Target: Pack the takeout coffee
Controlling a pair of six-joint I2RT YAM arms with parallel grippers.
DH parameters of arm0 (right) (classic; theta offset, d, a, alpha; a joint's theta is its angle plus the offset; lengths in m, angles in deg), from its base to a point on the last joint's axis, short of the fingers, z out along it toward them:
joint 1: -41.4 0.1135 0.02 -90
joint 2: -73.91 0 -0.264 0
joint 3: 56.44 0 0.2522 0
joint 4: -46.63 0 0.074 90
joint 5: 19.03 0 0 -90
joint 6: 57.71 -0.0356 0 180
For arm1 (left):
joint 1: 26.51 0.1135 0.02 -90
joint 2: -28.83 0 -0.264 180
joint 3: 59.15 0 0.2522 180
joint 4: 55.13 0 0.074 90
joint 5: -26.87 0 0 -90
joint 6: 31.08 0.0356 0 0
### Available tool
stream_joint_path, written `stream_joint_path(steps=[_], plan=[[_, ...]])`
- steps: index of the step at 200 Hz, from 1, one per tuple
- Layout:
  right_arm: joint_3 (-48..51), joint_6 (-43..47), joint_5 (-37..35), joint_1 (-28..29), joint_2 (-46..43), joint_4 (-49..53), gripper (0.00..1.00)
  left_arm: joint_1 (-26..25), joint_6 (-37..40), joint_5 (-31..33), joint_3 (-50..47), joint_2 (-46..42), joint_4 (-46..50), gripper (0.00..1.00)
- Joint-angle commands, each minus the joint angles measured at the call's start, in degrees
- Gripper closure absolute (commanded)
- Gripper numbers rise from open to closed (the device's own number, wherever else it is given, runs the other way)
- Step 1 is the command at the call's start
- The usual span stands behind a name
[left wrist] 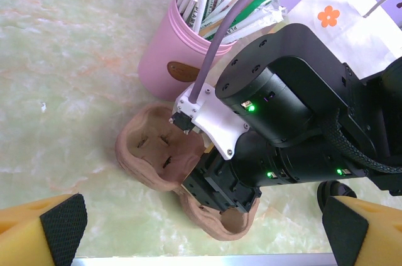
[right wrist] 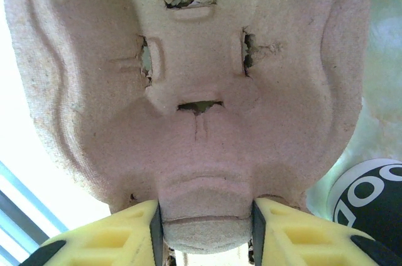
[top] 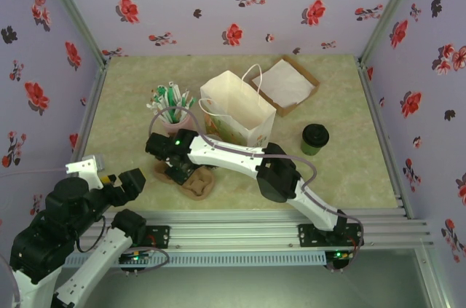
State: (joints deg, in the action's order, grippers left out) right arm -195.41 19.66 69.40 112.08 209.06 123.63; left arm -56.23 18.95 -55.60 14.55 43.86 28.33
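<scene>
Pulp carrier (left wrist: 151,153), part-hidden, pinched in right claw (right wrist: 204,216); left claw (left wrist: 204,231) wide, empty.

I see lavender walls (top: 233,2) printed with red and dark flowers across the top and both sides of the frame. The table top (top: 349,170) is marbled green-cream and evenly lit. Aluminium rails (top: 247,224) cross the bottom.

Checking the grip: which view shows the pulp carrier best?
Left wrist: most of the pulp carrier shows, right gripper on the middle. Right wrist shows one well close up, the middle clamped between fingers. Top external shows it small, half under the gripper.
</scene>
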Motion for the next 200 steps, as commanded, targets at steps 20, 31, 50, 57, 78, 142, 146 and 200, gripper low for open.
stream_joint_path(steps=[20,31,50,57,78,142,146,200], plan=[[-0.73,-0.69,0.62,-0.51,0.1,0.48,0.6,0.45,0.68,0.47,-0.44,0.44,-0.53,0.01],[-0.64,-0.74,0.6,-0.54,0.11,0.39,0.61,0.45,0.2,0.39,-0.6,0.47,-0.64,0.01],[-0.5,-0.78,0.52,-0.61,0.02,0.37,0.64,0.42,-1.13,0.29,-1.18,0.9,-0.74,0.01],[-0.48,-0.89,0.46,-0.55,0.02,0.41,0.65,0.45,-1.97,0.29,-1.46,1.13,-0.79,0.01],[-0.16,-1.46,0.51,-0.75,-0.41,0.17,0.65,0.44,-6.31,-0.26,-4.69,0.63,-2.54,0.01],[3.71,-3.53,1.64,-1.35,-3.45,-2.92,0.65,0.38,-15.06,-0.06,-16.58,-1.03,-8.67,0.19],[3.81,-3.59,1.73,-1.37,-3.57,-3.03,0.65,0.4,-15.34,0.47,-17.11,-1.27,-8.77,0.21],[4.46,-4.42,2.4,-1.46,-4.4,-3.83,0.64,0.43,-20.42,6.34,-23.51,-1.37,-11.69,0.59]])
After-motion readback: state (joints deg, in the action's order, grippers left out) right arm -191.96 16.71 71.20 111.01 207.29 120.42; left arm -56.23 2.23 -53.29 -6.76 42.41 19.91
